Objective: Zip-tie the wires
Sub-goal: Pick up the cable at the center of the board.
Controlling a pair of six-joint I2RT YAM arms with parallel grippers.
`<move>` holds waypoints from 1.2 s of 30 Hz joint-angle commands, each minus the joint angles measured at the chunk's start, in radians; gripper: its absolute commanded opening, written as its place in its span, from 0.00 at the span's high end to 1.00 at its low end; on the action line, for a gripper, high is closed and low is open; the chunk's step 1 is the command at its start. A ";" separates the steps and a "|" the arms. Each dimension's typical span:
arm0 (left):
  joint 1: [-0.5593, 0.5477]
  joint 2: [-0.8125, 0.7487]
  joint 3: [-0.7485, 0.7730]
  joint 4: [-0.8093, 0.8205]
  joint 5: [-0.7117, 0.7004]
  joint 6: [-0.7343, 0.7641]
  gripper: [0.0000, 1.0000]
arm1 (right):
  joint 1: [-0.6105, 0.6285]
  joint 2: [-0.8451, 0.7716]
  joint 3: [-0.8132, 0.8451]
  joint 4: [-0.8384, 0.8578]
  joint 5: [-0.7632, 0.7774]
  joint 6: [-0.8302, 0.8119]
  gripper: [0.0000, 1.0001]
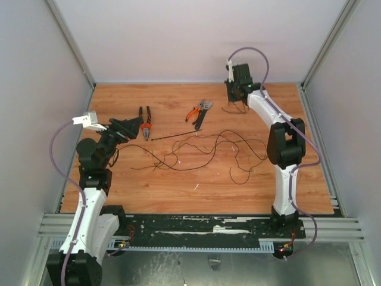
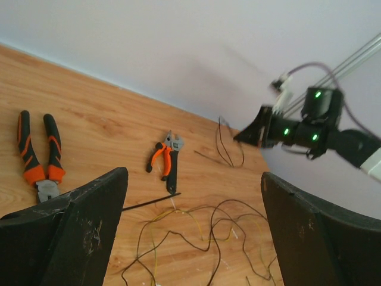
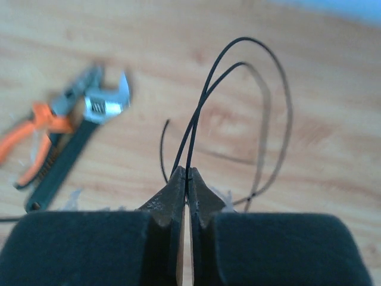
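Note:
The wires (image 1: 202, 152) lie as a loose tangle of thin dark strands across the middle of the wooden table; the left wrist view shows the wires (image 2: 226, 220) just below and ahead of my fingers. The zip tie (image 1: 175, 136), a straight black strip, lies at the tangle's far left edge, and its end shows as the zip tie (image 2: 152, 201). My left gripper (image 1: 122, 128) hovers at the left with its jaws wide open and empty (image 2: 193, 179). At the back right, my right gripper (image 1: 237, 95) is shut (image 3: 186, 176) on a thin black wire loop (image 3: 205, 101) that arches up from its tips.
Orange-and-black pliers (image 1: 144, 124) lie beside my left gripper. Orange cutters and a black adjustable wrench (image 1: 199, 112) lie between the two arms at the back, left of the right gripper (image 3: 89, 128). Grey walls close the table at the back and on both sides.

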 commanded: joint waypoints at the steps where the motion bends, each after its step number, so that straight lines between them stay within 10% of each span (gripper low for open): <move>1: 0.007 0.029 0.034 0.045 0.076 -0.002 0.02 | -0.001 0.014 0.198 -0.047 0.001 -0.019 1.00; 36: -0.164 0.054 0.047 0.276 0.160 -0.135 0.02 | 0.059 -0.684 -0.116 0.465 -1.058 0.445 1.00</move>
